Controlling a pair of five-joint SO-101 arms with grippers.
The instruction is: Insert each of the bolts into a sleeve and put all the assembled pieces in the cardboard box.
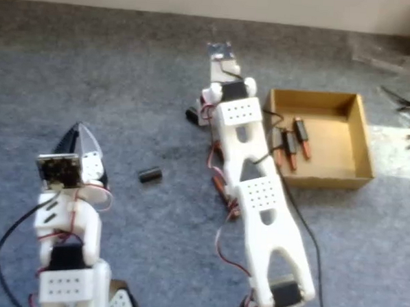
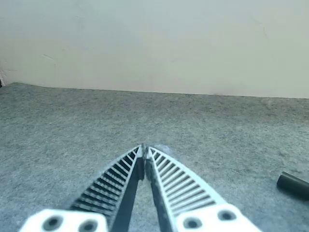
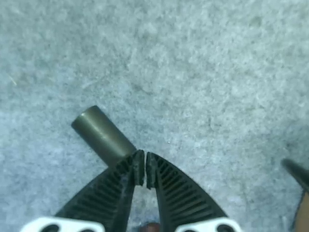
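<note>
Sleeve (image 3: 102, 135) at right tool (image 3: 145, 166) up close; from above, pieces (image 1: 290, 150) in box (image 1: 327, 179).

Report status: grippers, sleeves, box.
Left gripper shut, empty. Right gripper shut, tips beside a sleeve. Second sleeve lies loose. Three assembled pieces in box; nothing in the way.

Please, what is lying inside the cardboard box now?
Inside the cardboard box three assembled pieces lie side by side. A black cable crosses the wall nearest the right arm and covers a little floor there.
</note>
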